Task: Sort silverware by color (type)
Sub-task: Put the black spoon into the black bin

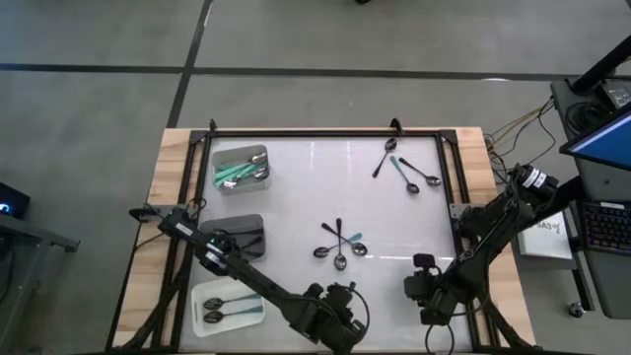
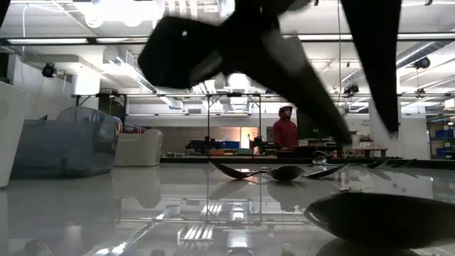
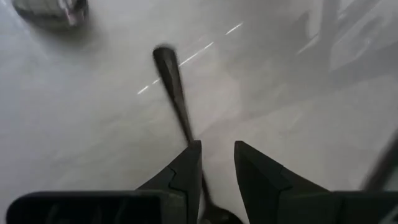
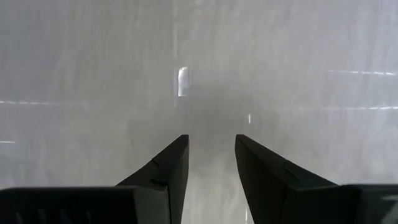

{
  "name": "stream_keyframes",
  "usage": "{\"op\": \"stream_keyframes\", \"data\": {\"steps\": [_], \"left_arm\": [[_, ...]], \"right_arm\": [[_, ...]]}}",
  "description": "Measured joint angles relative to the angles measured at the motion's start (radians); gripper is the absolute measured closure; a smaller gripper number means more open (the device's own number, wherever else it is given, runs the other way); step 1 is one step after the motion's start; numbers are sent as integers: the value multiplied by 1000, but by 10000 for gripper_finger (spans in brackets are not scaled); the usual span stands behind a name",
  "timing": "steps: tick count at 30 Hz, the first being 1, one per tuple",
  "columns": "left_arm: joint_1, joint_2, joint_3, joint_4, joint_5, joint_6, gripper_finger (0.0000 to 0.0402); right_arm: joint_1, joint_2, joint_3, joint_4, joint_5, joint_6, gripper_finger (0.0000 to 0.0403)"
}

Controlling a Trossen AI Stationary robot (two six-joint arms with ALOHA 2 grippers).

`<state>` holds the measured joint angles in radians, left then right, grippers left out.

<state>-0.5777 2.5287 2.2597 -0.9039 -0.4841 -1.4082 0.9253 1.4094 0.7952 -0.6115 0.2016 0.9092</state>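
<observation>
Left gripper (image 3: 214, 149) sits at the near table edge, left of middle, part open above a black spoon (image 3: 177, 102). Bowl lies below the fingers; handle stretches out past the tips, on the white table (image 1: 296, 197). Spoon looks at rest on the surface, but I cannot be sure.

Right gripper (image 4: 211, 140) is just to its right, also near the front edge. Fingers are apart with nothing between them, only bare tabletop below.

White tray (image 1: 202, 296) is at the near left corner, under the left arm, with two teal-handled spoons (image 1: 222, 312) lying in it.

Loose pile (image 1: 340, 247) lies mid-table, beyond both grippers: three spoons fanned out with bowls toward the front. Most have black handles, one is teal, and they overlap where the handles cross.

Dark tray (image 1: 222, 222) is on the left at mid-depth, partly covered by the left arm. Dark-handled spoons are in it, but I cannot count them.

Grey tray (image 1: 219, 153) is at the far left, holding a bunch of teal spoons (image 1: 234, 174).

Far group (image 1: 404, 170) is at the far right: three or so loose spoons, two black-handled and one teal, close together.

Beyond the table, a person (image 2: 286, 131) in a red hooded top stands in the room. Plastic bins (image 2: 64, 142) sit off to the left.
</observation>
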Motion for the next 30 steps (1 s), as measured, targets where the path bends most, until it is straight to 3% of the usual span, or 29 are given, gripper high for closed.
{"op": "stream_keyframes", "data": {"steps": [14,19,25,30], "left_arm": [[-1,66,8,-21,38,62,325],[0,69,9,-128,39,91,329],[3,68,9,-189,68,115,393],[5,69,33,-204,93,150,399]], "right_arm": [[0,0,-1,18,0,0,280],[0,0,-1,21,0,0,280],[0,0,-1,21,0,0,280],[0,0,-1,21,0,-3,280]]}}
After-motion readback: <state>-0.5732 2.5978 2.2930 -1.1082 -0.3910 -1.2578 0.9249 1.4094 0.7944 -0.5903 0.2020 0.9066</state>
